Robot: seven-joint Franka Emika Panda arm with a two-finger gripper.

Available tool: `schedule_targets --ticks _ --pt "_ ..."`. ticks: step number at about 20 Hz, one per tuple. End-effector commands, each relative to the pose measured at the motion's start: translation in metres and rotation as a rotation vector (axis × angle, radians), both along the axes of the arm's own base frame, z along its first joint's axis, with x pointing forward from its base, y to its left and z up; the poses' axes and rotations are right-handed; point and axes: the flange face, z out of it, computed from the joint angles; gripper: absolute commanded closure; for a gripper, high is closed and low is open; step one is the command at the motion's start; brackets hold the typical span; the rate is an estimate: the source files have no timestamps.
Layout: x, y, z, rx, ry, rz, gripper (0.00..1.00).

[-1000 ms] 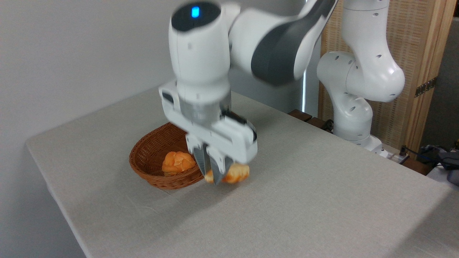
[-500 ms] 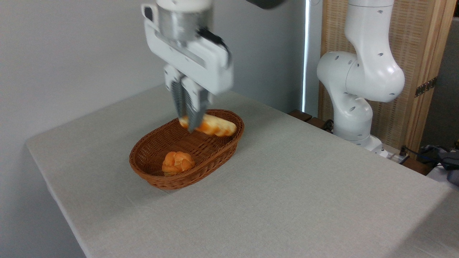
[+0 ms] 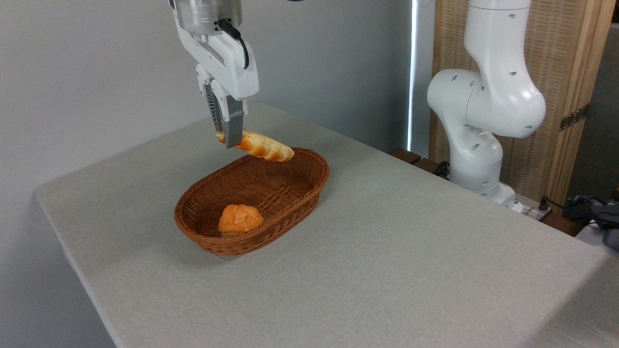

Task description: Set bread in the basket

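A long pale golden bread (image 3: 263, 146) with a cracked crust hangs in the air, tilted down to the right. My gripper (image 3: 228, 140) is shut on its left end, fingers pointing down. The loaf hovers over the far rim of the oval brown wicker basket (image 3: 285, 211), which sits on the table.
A small round orange bun (image 3: 240, 218) lies in the near end of the basket. The grey cloth table's left edge (image 3: 67, 251) and near corner drop off. The arm's white base (image 3: 478, 140) stands at the back right, before a wooden screen (image 3: 561, 87).
The gripper has risen and moved left and back with the bread, from low beside the basket's front to above its far rim. The bun has stayed put.
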Motion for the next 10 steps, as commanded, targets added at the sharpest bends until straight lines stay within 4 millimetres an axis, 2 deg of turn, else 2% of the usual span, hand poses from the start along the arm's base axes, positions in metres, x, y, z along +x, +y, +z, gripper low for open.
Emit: schedule_targets --ticks 1,6,10 --pt "-0.003 -0.004 0.002 0.016 0.020 -0.015 0.00" --pt "-0.002 -0.003 0.002 0.017 0.013 -0.014 0.00" --pt "0.002 0.018 0.001 0.127 -0.007 -0.008 0.00"
